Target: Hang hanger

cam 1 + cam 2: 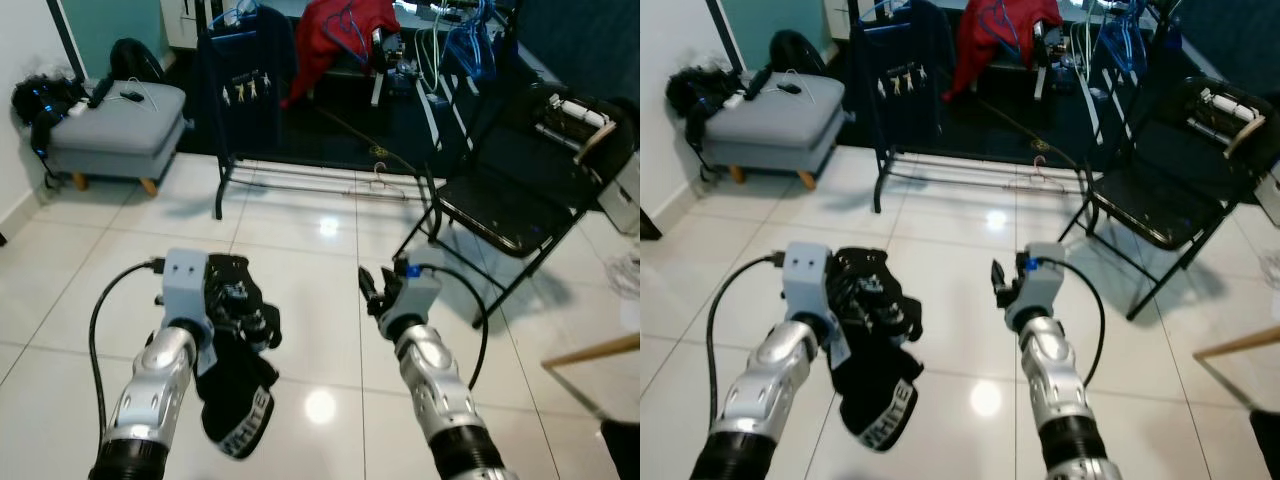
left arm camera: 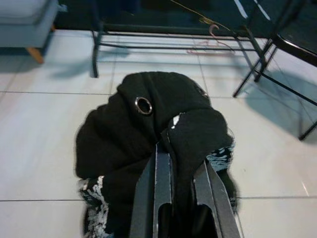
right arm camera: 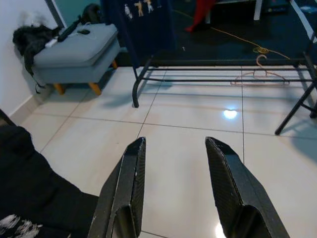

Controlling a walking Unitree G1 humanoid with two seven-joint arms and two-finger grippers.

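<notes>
Your hanger (image 1: 388, 182) lies flat under the rack (image 1: 300, 180), ahead of the spread, empty right gripper (image 1: 368, 290); left gripper (image 1: 240, 310) clenches the black garment (image 1: 235, 400)

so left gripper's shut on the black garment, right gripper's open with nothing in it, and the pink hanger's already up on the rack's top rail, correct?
Not quite. The pink hanger isn't on the top rail; the right wrist view shows it lying down at the foot of the rack. The rest holds: left gripper shut on the black garment, right gripper open with nothing in it.

Thin pale hanger (image 3: 259, 76), lying flat on white tiles, under the clothes rack's (image 3: 218, 63) low rail
</notes>
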